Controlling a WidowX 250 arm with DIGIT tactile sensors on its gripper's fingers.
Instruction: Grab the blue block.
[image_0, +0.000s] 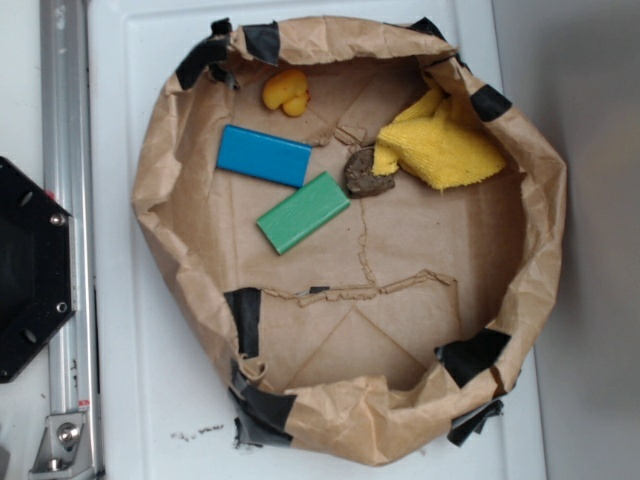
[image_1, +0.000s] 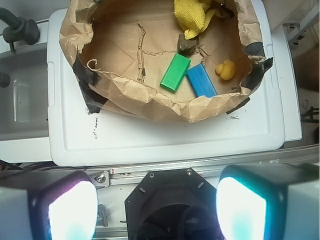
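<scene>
The blue block (image_0: 264, 156) lies flat inside a brown paper basin (image_0: 160, 170), at its upper left, with a green slab (image_0: 303, 212) just below and to its right. In the wrist view the blue block (image_1: 201, 80) lies beside the green slab (image_1: 175, 72) near the basin's near wall. My gripper (image_1: 157, 207) hangs high over the black robot base, well short of the basin. Its fingers stand far apart with nothing between them. The gripper does not show in the exterior view.
Also in the basin are a yellow cloth (image_0: 440, 143), a dark brown lump (image_0: 368, 172) and a small yellow toy (image_0: 286, 92). The basin sits on a white lid (image_0: 120, 400). A metal rail (image_0: 62, 150) and the black base (image_0: 30, 270) lie to the left.
</scene>
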